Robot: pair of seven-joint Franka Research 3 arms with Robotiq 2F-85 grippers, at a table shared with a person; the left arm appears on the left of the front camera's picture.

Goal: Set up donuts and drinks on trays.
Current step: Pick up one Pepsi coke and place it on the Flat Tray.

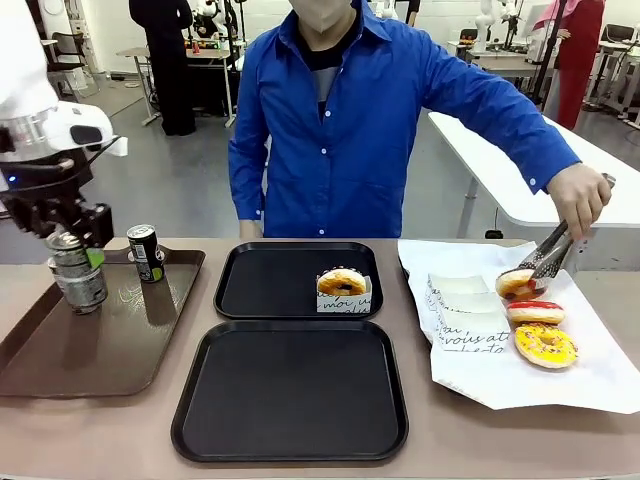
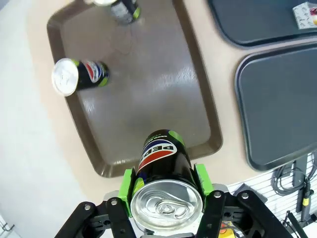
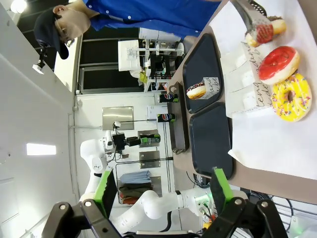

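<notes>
**Soda can in the left claw: hazards and grip**

Item: held can (image 2: 159, 153) — slim, black, Pepsi logo, silver top toward the wrist camera. It hangs upright over the near rim of the brown tray (image 2: 148, 99), at the left end of the worktop (image 1: 120, 430). Whether its base is clear of that tray cannot be told.

Hazards, as judged:
- The can's wall is smooth and round. A quick swing toward the black trays could let it slide or tilt in the pads.
- A low carry could clip the brown tray's raised rim, or the rim of the near black tray (image 1: 290, 390).
- Set down half on a rim, the can would likely topple and roll.
- In the far black tray (image 1: 265, 285), a can placed too close to the sleeved donut (image 1: 342, 284) could knock it over.
- The person's hand (image 1: 580, 198) holds tongs (image 1: 545, 258) on a donut (image 1: 520, 285) over the white paper at the right. If that donut heads for the same tray as the can, the arm and hand could cross.
- Two other cans (image 2: 79, 77) stand on the brown tray, well apart from the held one, so there is little risk there.

Left claw (image 2: 165, 181): part-way closed, with the green pads pressed on opposite sides of the can. It is holding the can.

Right claw (image 3: 163, 191): jaws wide, nothing between them and touching nothing.
</notes>
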